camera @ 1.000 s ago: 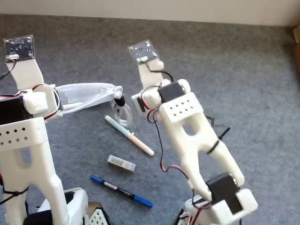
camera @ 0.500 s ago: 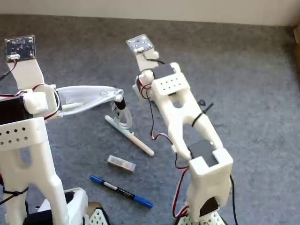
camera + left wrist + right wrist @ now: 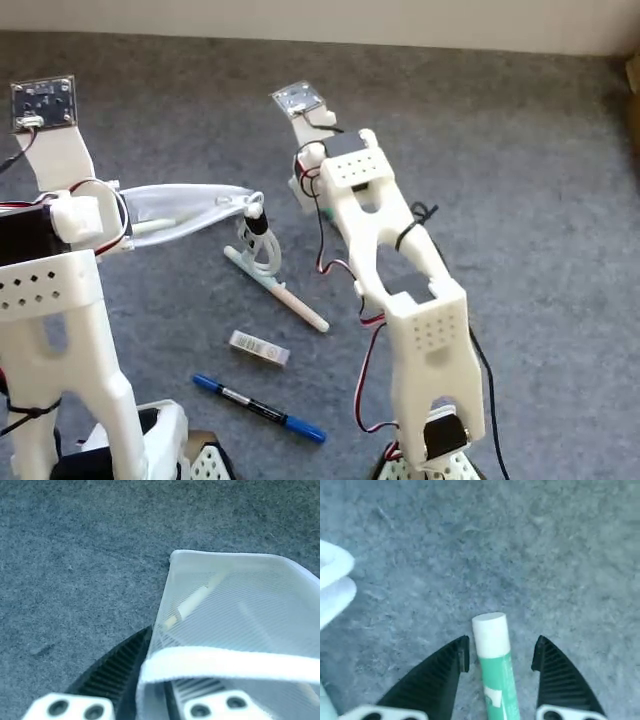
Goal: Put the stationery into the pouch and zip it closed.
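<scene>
The left hand (image 3: 156, 681) was clenched on the edge of the white mesh pouch (image 3: 190, 208) and held it above the grey bench (image 3: 520, 180). A pale stick (image 3: 192, 602) showed through the mesh; I could not tell whether it lay inside. Just beside the pouch's ring (image 3: 262, 250), a white pen (image 3: 275, 288) lay on the bench. Nearer the arms' bases lay a small eraser (image 3: 259, 347) and a blue pen (image 3: 258, 407). Further right, the right hand (image 3: 502, 641) was released, its fingers on both sides of a green glue stick (image 3: 492, 652) lying on the bench.
</scene>
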Motion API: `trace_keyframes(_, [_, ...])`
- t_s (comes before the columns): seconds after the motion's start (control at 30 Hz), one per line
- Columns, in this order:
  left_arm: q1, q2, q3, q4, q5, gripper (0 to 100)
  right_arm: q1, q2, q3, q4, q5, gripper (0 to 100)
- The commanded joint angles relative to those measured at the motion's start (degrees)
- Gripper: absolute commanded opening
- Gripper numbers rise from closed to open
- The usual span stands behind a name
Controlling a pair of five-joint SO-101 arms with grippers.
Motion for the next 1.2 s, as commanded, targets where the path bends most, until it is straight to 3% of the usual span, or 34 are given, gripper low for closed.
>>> trace_keyframes(0.0, [-1.01,-0.31,-1.8,-0.62,-0.44,1,1.45,1.27,-5.76,0.4,0.7,20.1])
trace_keyframes(0.4, [-1.01,-0.31,-1.71,-0.35,-0.44,1,1.19,5.41,-11.21,8.04,5.45,2.3])
trace_keyframes(0.97, [0.04,-0.31,-0.57,-0.7,-0.35,1,-0.13,5.41,-31.16,33.27,5.1,1.5])
trace_keyframes(1.17, [0.84,-0.31,-0.57,-0.7,-0.26,1,-0.13,5.32,-34.24,33.89,1.14,1.5])
